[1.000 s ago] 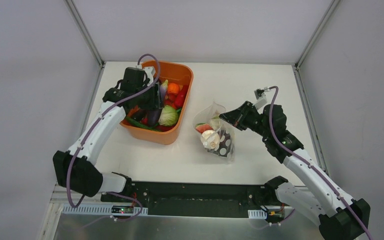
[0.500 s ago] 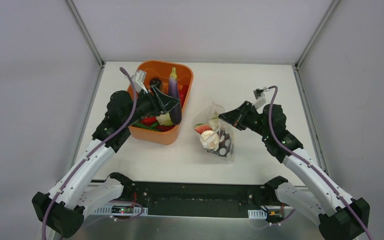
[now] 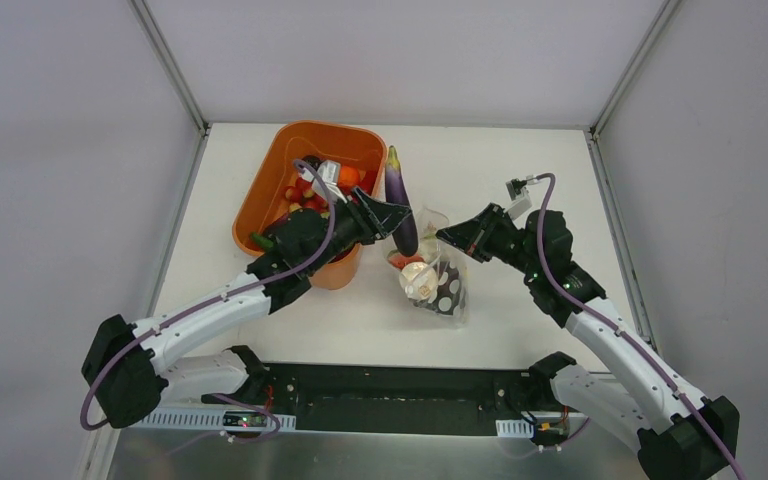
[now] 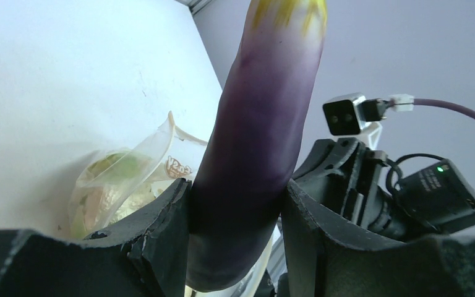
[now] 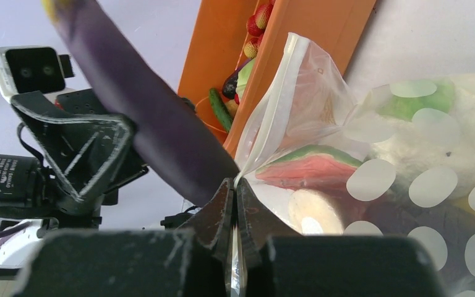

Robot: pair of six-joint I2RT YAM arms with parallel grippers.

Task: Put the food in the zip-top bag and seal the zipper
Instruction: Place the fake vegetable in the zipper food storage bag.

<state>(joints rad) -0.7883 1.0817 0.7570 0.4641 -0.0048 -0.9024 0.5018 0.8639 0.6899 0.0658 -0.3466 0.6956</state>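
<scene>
My left gripper [image 3: 388, 214] is shut on a purple eggplant [image 3: 400, 203], held in the air between the orange tub [image 3: 272, 175] and the dotted zip-top bag [image 3: 438, 272]. In the left wrist view the eggplant [image 4: 261, 130] fills the gap between the jaws, with the bag's open mouth [image 4: 137, 162] behind it. My right gripper [image 3: 447, 235] is shut on the bag's upper edge by the zipper strip [image 5: 271, 117] and holds the mouth up. The bag [image 5: 408, 161] holds a red melon slice [image 5: 312, 168], green and white food. More food [image 3: 322, 183] lies in the tub.
The orange tub also shows behind the bag in the right wrist view [image 5: 297, 49]. The white table [image 3: 520, 180] is walled by grey panels at the back and sides. The arms' black base rail [image 3: 390, 395] runs along the near edge.
My left gripper has lifted the eggplant out of the tub and carried it right, up to the bag's mouth. The right gripper and the bag have stayed still.
</scene>
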